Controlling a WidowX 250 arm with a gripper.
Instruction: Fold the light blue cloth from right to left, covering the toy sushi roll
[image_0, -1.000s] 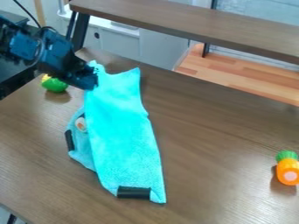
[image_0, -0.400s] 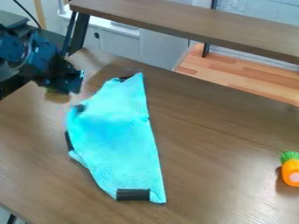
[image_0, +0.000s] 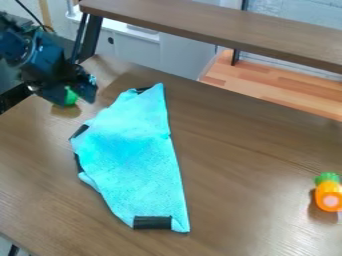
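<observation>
Camera view: claw (image_0: 75, 99) near turquoise cloth (image_0: 139, 157).

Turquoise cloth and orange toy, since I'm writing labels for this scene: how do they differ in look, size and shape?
The cloth is turquoise with black patches at its edges; the toy is orange with a green top. The cloth covers far more table than the toy. The cloth lies limp and creased, while the toy is compact and rounded. Both rest on the table.
</observation>
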